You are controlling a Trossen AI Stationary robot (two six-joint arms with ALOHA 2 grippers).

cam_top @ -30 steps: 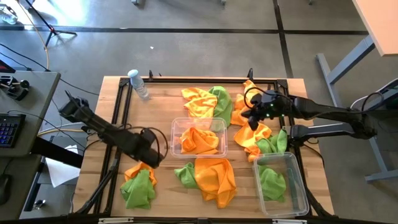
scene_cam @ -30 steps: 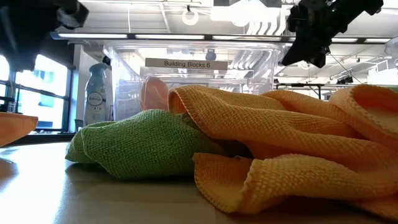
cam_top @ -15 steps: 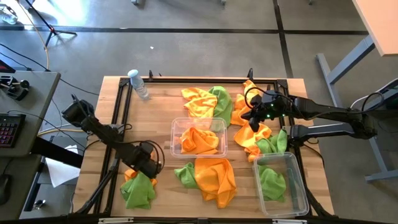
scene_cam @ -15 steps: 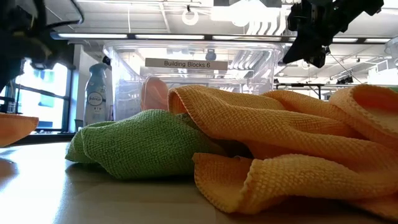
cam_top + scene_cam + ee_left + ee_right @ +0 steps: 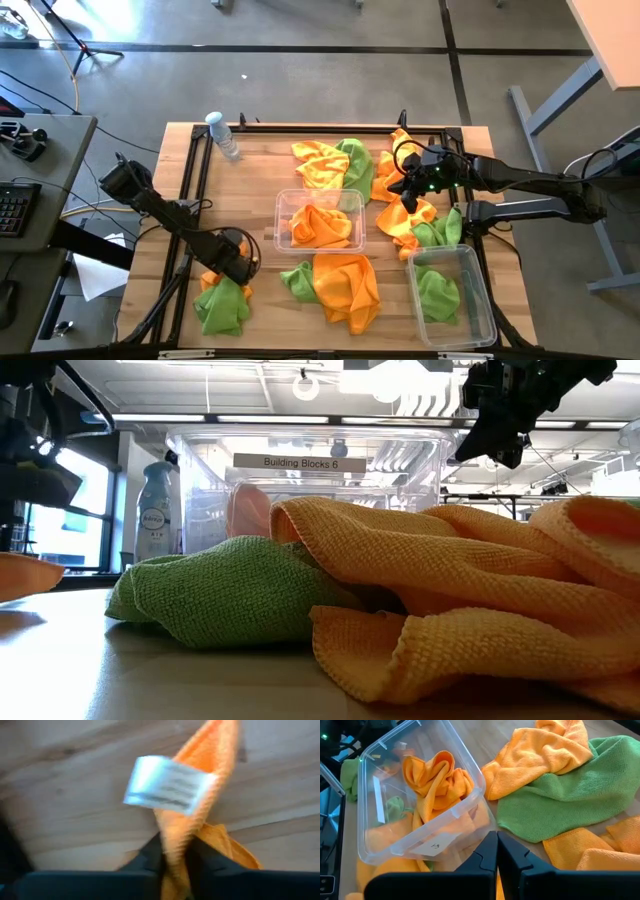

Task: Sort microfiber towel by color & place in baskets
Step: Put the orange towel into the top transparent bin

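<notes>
My left gripper [image 5: 238, 258] is low at the table's near left, shut on an orange towel [image 5: 212, 276] that lies next to a green towel [image 5: 222, 306]. My right gripper [image 5: 408, 197] hangs shut and empty above the orange towels [image 5: 405, 215] at the right. The middle basket [image 5: 287, 205] holds orange towels. The basket at the near right [image 5: 480, 300] holds a green towel [image 5: 438, 296]. More orange and green towels lie at the far middle [image 5: 335, 163] and near middle [image 5: 340, 285]. My left gripper pinches a narrow fold of the orange towel [image 5: 172, 845] between its two fingers. A corner with a white label [image 5: 170, 785] sticks out past the fingertips. The fingers slant down toward the table. The rest of the towel lies on the table.
A grey-blue spray bottle [image 5: 222, 134] stands at the far left. A black frame [image 5: 190, 180] runs along the table's edges. Bare wood shows between the left towels and the middle basket.
My left gripper has gone toward the table's near edge and down, onto the orange towel at the near left.
</notes>
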